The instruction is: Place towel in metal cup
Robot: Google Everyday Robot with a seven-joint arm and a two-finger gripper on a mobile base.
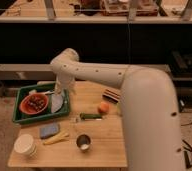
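Observation:
The towel [57, 103] is a pale grey-white cloth at the right end of the green tray [24, 118], next to a red bowl [33, 103]. My gripper [59, 93] comes down from the arm's elbow right over the towel and hangs well above it. The metal cup [83, 142] stands upright and shiny near the table's front edge, apart from the gripper and to its lower right.
A white cup [25, 144] stands at the front left. A blue-grey pad [49, 131] and a yellow piece [56, 139] lie beside it. A green stick [90, 116], an orange fruit [103, 107] and a dark box [111, 95] lie mid-table. My arm covers the table's right side.

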